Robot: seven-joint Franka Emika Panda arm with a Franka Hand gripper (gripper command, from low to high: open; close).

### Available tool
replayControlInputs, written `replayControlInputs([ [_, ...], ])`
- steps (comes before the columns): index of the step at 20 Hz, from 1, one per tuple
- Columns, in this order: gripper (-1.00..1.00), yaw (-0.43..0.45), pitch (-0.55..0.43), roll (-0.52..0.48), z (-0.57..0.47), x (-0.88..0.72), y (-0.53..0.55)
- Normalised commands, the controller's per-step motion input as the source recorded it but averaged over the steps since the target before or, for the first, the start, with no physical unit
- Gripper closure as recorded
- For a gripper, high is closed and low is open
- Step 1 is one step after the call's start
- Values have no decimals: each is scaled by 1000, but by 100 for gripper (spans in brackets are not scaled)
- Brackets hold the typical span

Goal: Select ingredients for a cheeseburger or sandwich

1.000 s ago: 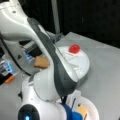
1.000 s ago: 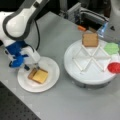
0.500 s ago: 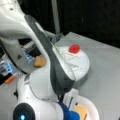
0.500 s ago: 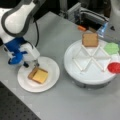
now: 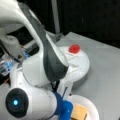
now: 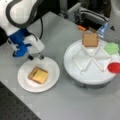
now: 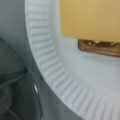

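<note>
On the white paper plate (image 6: 51, 75) lies the sandwich stack: a tan bread slice (image 6: 31, 72) with a yellow cheese slice (image 6: 40, 76) on top. The wrist view shows the cheese (image 7: 90, 17) over the bread's brown edge (image 7: 100, 47), inside the plate's ribbed rim (image 7: 50, 72). My gripper (image 6: 35, 57) hangs open over the plate's upper-left rim, holding nothing and clear of the stack. A second tan bread slice (image 6: 90, 40) rests in a compartment of the round divided tray (image 6: 87, 72). The arm hides most of a front view, leaving the stack (image 5: 79, 112) and the plate (image 5: 92, 107) in sight.
The divided tray also carries a green piece (image 6: 111, 48) and a red piece (image 6: 115, 67), the red piece (image 5: 74, 48) showing in both front views. Grey and black equipment (image 6: 90, 16) stands behind the tray, with a small orange item (image 6: 81, 28) beside it.
The arm has shifted slightly up and to the left, away from the stack. The cheese and bread on the plate have not moved.
</note>
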Motion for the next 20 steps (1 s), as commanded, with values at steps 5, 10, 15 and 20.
replayControlInputs([
  [5,-100,-229,-38,-477,161,-541,441],
  [10,-100,-210,-53,-543,179,-454,477],
  [15,-100,-69,-91,-495,127,-440,429],
  [20,-100,101,-144,-318,-10,-394,289],
])
